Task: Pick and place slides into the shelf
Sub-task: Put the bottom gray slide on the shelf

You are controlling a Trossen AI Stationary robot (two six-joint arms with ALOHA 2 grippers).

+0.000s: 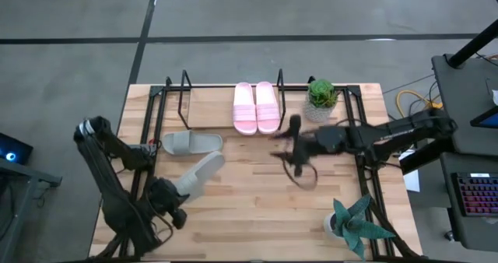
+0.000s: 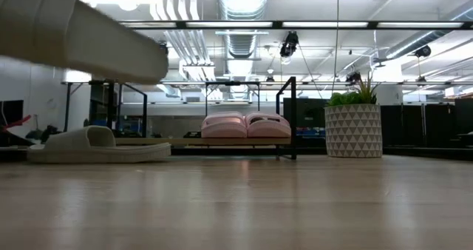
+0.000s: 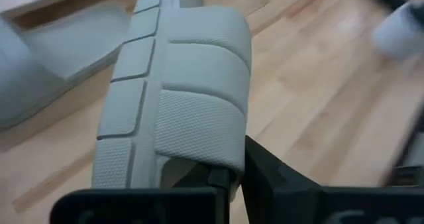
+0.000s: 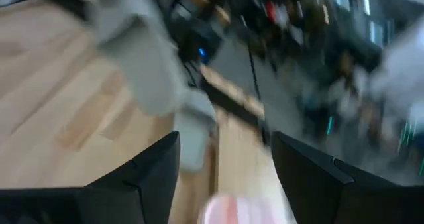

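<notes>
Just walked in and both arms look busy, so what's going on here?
The robot is putting slide sandals on the low shelf. The pink pair already sits on it. The left gripper is shut on one grey-green sandal, holding it off the table, while the other grey-green sandal lies by the shelf's front edge. The right gripper is open and empty, above the table just in front of the pink pair.

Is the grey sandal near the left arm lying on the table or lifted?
Lifted. The left gripper clamps the grey-green slide; in the low view it hangs well above the tabletop.
</notes>
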